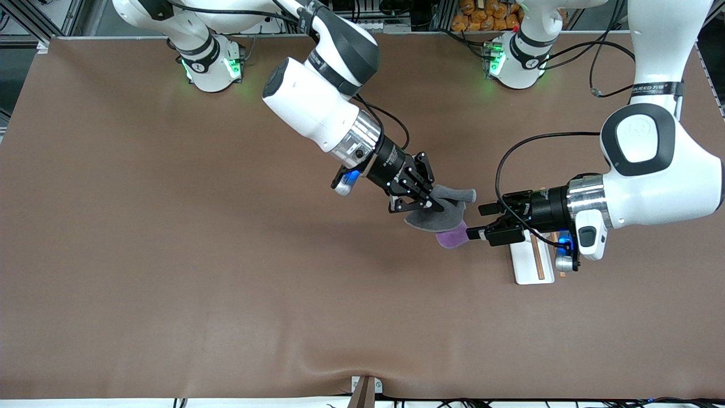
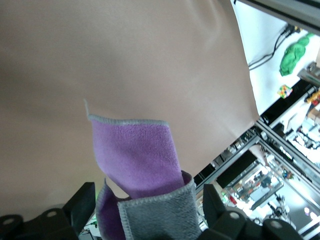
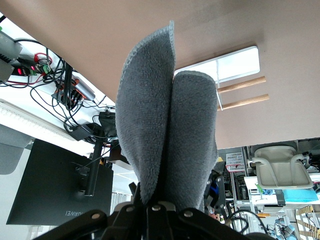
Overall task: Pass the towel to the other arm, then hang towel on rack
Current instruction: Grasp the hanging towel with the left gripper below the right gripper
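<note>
The towel [image 1: 444, 216] hangs in the air between the two grippers, dark grey with a purple end [image 1: 451, 237]. My right gripper [image 1: 429, 202] is shut on its grey part, which the right wrist view shows as two grey folds [image 3: 165, 130] rising from the closed fingers [image 3: 160, 206]. My left gripper [image 1: 477, 221] is open, its fingers [image 2: 82, 204] standing wide on either side of the towel's purple and grey end [image 2: 145, 155] without pressing it. The rack [image 1: 535, 258] stands on the table under the left wrist, a white base with brown rods [image 3: 242, 85].
The brown table mat [image 1: 226, 255] covers the whole table. A small bracket [image 1: 365, 388] sits at the table edge nearest the front camera. The arm bases [image 1: 212, 65] stand along the table edge farthest from the front camera.
</note>
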Controlling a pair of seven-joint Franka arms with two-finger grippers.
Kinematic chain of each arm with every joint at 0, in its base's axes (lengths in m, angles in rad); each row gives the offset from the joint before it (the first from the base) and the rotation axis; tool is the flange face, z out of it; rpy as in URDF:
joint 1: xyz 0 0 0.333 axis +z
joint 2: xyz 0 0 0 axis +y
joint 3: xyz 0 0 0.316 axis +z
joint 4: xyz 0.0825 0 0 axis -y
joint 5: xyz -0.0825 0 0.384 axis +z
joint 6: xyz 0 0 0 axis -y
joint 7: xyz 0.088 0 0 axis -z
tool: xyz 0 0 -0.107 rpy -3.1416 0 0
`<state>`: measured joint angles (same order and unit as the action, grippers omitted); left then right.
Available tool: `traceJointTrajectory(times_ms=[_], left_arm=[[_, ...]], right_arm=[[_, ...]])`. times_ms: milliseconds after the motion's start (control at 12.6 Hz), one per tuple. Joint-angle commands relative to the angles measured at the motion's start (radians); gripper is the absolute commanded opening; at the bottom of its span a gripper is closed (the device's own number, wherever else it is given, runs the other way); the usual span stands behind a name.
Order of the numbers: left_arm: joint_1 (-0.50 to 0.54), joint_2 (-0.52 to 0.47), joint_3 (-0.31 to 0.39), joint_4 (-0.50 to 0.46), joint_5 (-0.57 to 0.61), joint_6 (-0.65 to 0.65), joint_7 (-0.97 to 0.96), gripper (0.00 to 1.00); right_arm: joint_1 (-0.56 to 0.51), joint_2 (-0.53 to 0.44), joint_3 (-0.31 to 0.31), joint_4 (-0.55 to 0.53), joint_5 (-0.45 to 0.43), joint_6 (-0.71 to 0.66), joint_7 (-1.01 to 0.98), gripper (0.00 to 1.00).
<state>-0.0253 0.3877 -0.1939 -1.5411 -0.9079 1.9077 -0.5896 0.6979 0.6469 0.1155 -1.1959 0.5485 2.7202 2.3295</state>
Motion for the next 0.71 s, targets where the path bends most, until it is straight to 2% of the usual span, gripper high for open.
traceJointTrajectory(times_ms=[0, 79, 475, 634], left_arm=[[0.007, -0.007, -0.004, -0.039, -0.116, 0.011, 0.103, 0.96], [0.008, -0.007, -0.004, -0.043, -0.15, 0.011, 0.118, 0.96], [0.019, -0.01, -0.004, -0.085, -0.166, 0.011, 0.189, 0.96], [0.018, -0.009, -0.005, -0.088, -0.222, 0.011, 0.2, 0.96]], right_arm=[[0.014, 0.016, -0.008, 0.024, -0.012, 0.026, 0.036, 0.0], [0.014, 0.016, -0.008, 0.024, -0.013, 0.026, 0.036, 0.0], [0.015, 0.016, -0.008, 0.024, -0.015, 0.026, 0.036, 0.0], [0.015, 0.016, -0.01, 0.024, -0.015, 0.026, 0.036, 0.0]])
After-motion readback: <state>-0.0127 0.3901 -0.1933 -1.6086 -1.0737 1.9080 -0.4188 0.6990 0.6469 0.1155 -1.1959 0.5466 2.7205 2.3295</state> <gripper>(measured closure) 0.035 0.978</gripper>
